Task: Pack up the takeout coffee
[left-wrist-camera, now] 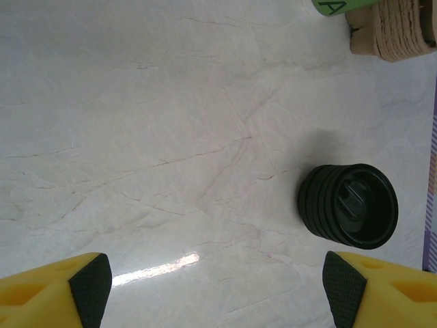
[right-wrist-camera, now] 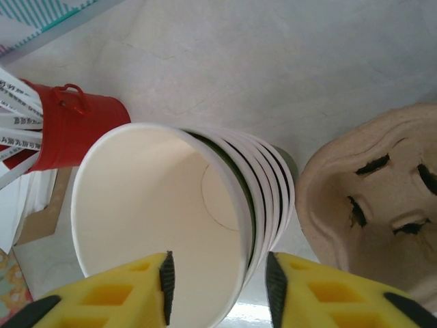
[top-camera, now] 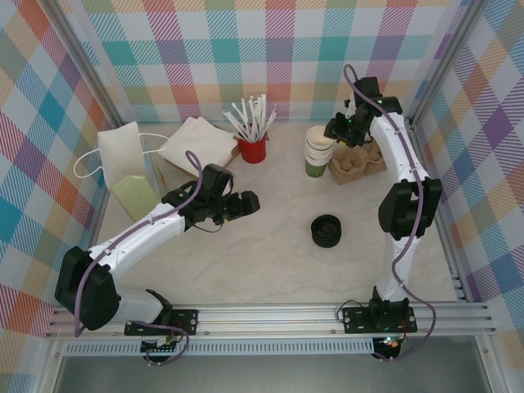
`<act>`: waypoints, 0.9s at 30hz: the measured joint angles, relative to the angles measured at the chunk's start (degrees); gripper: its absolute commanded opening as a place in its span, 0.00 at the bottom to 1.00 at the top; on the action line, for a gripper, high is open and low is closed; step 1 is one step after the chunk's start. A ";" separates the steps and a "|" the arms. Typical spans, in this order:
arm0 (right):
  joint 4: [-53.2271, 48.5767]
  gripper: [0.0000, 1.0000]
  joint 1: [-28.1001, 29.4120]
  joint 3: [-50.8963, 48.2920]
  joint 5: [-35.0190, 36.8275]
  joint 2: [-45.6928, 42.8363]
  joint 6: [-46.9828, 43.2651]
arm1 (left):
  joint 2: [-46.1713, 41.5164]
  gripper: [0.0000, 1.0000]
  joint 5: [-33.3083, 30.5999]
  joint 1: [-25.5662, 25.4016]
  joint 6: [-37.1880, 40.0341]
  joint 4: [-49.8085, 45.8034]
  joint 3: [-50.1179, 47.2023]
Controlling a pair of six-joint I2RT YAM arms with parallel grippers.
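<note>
Cream inside and white at the rim, the top cup point(right-wrist-camera: 150, 205) sits nested on the stack point(top-camera: 318, 166) at the back right of the counter point(top-camera: 270, 262). The stack stands between a red pot point(top-camera: 252, 150) and a pulp carrier point(right-wrist-camera: 382, 198), just beside the carrier. Right fingers point(right-wrist-camera: 166, 280) stand narrow astride the cup's near wall, one pad inside and the other outside by the stacked rims; whether they pinch it I cannot tell. Left fingers point(left-wrist-camera: 89, 287) are spread wide above bare counter near its middle, with black lids point(left-wrist-camera: 349, 205) lying ahead to their right.
</note>
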 measured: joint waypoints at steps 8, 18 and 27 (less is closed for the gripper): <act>-1.42 0.13 0.48 0.59 1.18 0.79 -0.31 | 0.31 0.84 -0.72 -0.02 0.02 -0.44 0.00; -1.95 0.06 0.85 0.83 1.57 0.79 -1.18 | 0.31 0.84 -1.18 -0.02 0.09 -0.90 0.11; -5.53 0.05 0.85 7.50 2.19 0.20 -1.95 | -0.96 0.85 -2.84 -0.02 0.28 -2.14 0.11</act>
